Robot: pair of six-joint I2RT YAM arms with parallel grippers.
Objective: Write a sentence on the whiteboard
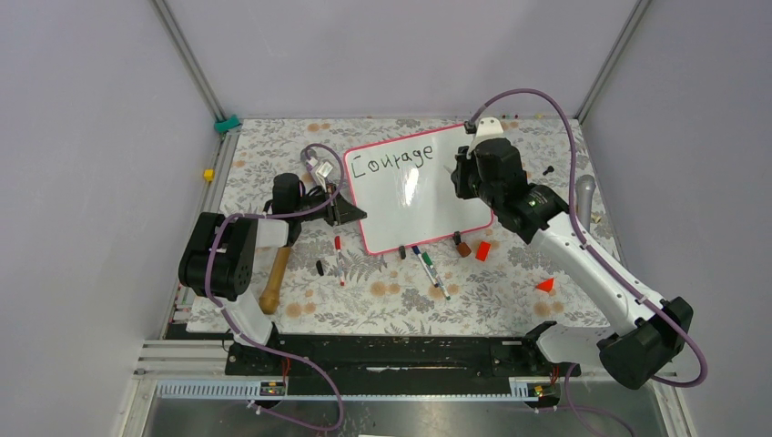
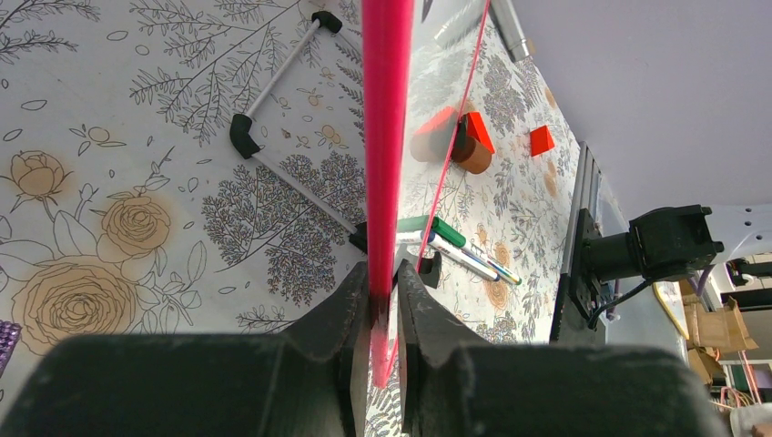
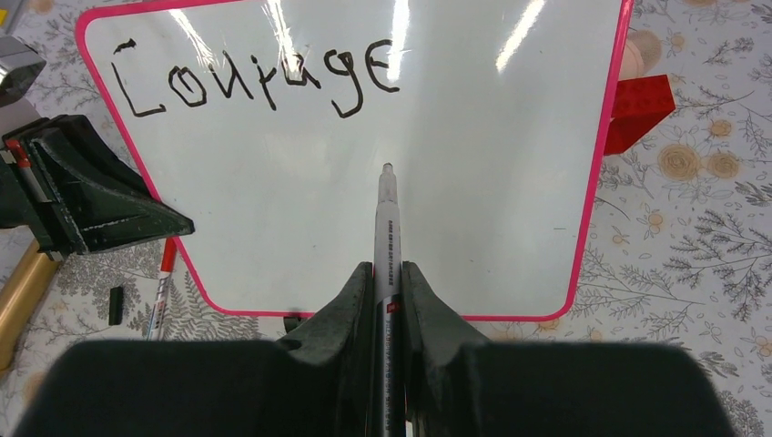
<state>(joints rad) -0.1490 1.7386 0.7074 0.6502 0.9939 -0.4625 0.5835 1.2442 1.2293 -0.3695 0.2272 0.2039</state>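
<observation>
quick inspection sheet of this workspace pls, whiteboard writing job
surface: floral-print table cover
job's things: glossy white whiteboard with pink-red frame, one black word "Courage" written; grey-white marker pen tip pointing at the board
clutter: loose markers, small red block, wooden-handled tool, red wedge
grippers: left pincer shut on the whiteboard's edge; right pincer shut on the marker pen
cables: purple cables looped along both arms
surroundings: plain grey enclosure walls

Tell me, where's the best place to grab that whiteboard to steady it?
Its thin pink left edge, pinched from the left, as the left gripper does. The whiteboard is far too wide to span; only the rim is thin enough to pinch.
</observation>
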